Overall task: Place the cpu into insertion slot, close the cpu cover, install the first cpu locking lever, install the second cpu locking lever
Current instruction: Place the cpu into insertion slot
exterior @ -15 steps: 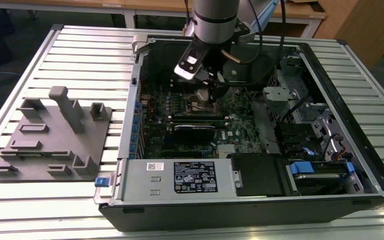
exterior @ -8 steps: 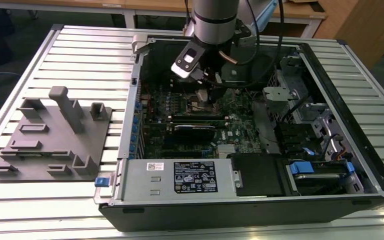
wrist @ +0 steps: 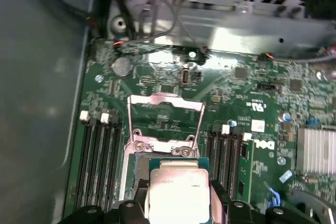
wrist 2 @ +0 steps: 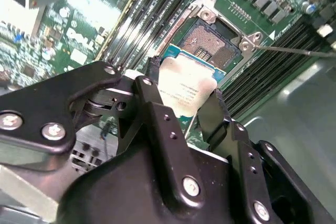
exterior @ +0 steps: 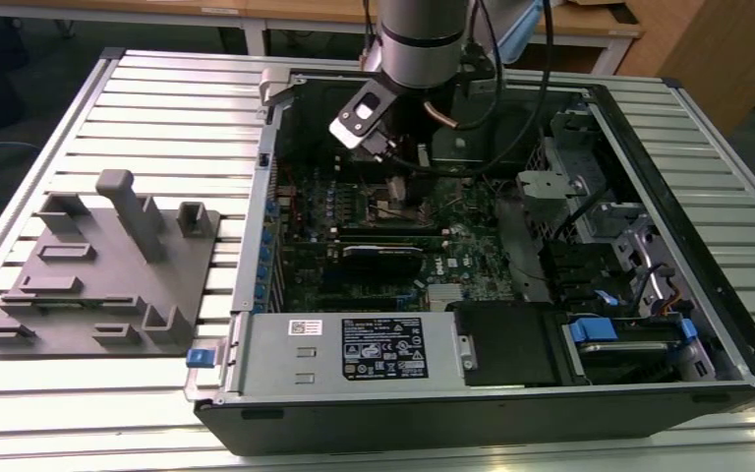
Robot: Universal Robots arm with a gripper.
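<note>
Nearest the lens in both wrist views is the gripper point(wrist 2: 182, 98), its black fingers point(wrist 2: 152, 85) closed to a narrow span on two opposite edges of the cpu point(wrist 2: 181, 83). The chip is held flat, silver top upward, and nothing else is in the grasp.

Location: in the exterior view the gripper point(exterior: 397, 195) is lowered into the open computer case point(exterior: 692, 226), over the far part of the motherboard point(exterior: 351, 285), somewhat to the exterior view's left of the case's middle.

Socket condition: the insertion slot point(wrist 2: 212, 43) is uncovered. The cpu cover point(wrist: 166, 98) is swung back and lies open on the far side of the socket in the first wrist view. A thin lever rod point(wrist 2: 294, 51) stands off to one side.

Governing relation: the cpu point(wrist: 178, 192) overlaps the near part of the slot point(wrist: 140, 167), while the slot's far part is exposed beyond the chip's edge. The chip's sides run roughly parallel to the socket rim. I cannot tell whether the chip touches the socket or hangs just above it. Judged on this evidence, placement is in hand and not complete.
</note>
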